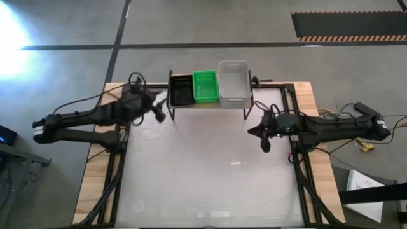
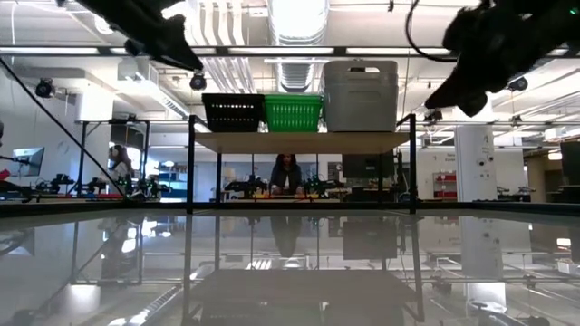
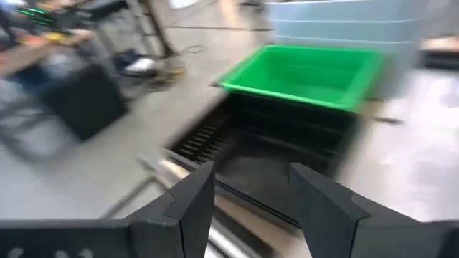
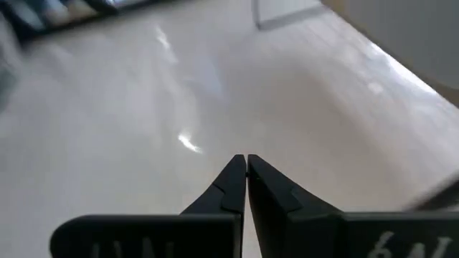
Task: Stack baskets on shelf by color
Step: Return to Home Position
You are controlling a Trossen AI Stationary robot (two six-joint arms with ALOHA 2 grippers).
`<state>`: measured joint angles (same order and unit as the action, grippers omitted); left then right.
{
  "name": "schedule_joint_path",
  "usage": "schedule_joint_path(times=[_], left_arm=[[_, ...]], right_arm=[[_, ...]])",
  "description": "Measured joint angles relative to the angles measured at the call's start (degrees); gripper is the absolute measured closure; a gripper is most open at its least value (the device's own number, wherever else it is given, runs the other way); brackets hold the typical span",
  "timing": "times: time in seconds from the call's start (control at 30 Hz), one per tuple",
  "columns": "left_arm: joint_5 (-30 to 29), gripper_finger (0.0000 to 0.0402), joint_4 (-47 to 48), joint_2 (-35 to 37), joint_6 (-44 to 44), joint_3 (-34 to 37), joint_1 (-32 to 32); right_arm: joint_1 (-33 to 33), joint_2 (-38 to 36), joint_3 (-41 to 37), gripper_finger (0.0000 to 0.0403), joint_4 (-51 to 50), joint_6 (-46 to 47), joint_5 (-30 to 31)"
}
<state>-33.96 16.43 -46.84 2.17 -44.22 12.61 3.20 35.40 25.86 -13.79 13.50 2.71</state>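
Beyond the work area lies a bright open workshop, where a person (image 2: 285,172) stands far off. Grey concrete floor (image 1: 63,25) surrounds a pale, glossy desk (image 1: 210,178) with wood edges. At the desk's far edge stands the shelf (image 2: 299,142), a light wood top on thin black legs. All the baskets in view sit on it in one row, side by side, sorted by colour. Translucent white baskets (image 1: 234,81) form the tallest stack at the right end, bright green baskets (image 1: 205,86) sit in the middle, and black baskets (image 1: 181,89) are at the left end.

The left claw (image 3: 251,172) hangs just beside the shelf's left end, facing the black and green stacks. Its fingers are parted to a medium gap and hold nothing. The right claw (image 4: 245,159) hangs over the desk just in front of the shelf's right end, fingers pressed together, empty.

The baskets look like thin moulded plastic, so they are likely light, fairly stiff, a little slippery, and apt to slide on the wood if nudged. The slotted black and green walls would probably flex, so the top rim of a short wall seems the surest hold.

No brand or label shows on the baskets or the shelf. Pale marks on the right claw's body are cut off and cannot be read.
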Motion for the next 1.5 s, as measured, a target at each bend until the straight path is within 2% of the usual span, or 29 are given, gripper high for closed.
schedule_joint_path(times=[0.13, 0.3, 0.5, 0.6, 0.73, 0.87, 1.13, 1.27, 1.43, 1.5], left_arm=[[1.8, 0.0238, 0.4, 3.5, -6.1, 4.1, -6.9], [2.1, 0.0238, -2.7, 4.2, -10.2, 10.0, -13.4], [2.1, 0.0238, -13.6, 2.6, -12.4, 16.3, -17.0], [2.1, 0.0238, -16.0, 2.4, -13.7, 17.8, -17.0], [2.2, 0.0238, -15.9, 4.3, -13.6, 18.6, -15.7], [2.8, 0.0238, -15.8, 9.8, -11.5, 20.8, -13.4], [13.2, 0.0238, -15.8, 24.4, -9.8, 28.8, -8.3], [14.8, 0.0238, -15.4, 34.8, -9.7, 33.8, -8.1], [19.6, 0.0238, -16.7, 46.8, -9.2, 38.7, -8.1], [20.4, 0.0238, -14.5, 45.6, -9.1, 40.2, -8.1]], right_arm=[[0.4, -7.4, -6.0, 0.0394, 7.8, 1.6, -1.5], [1.6, -18.3, -9.9, 0.0394, 9.3, 0.0, -2.7], [1.6, -30.1, -16.2, 0.0394, 12.9, -0.8, -4.6], [1.6, -34.6, -18.9, 0.0394, 13.3, -0.5, -4.6], [1.6, -35.2, -22.6, 0.0394, 15.7, -0.1, -4.2], [1.5, -33.9, -25.1, 0.0394, 19.2, -0.3, -4.3], [0.6, -33.4, -25.2, 0.0394, 18.8, -0.1, -4.8], [0.4, -33.4, -25.2, 0.0394, 18.7, 0.0, -4.8], [0.4, -33.4, -25.2, 0.0394, 18.6, 0.0, -4.9], [0.3, -33.4, -25.2, 0.0394, 18.6, 0.0, -4.9]])
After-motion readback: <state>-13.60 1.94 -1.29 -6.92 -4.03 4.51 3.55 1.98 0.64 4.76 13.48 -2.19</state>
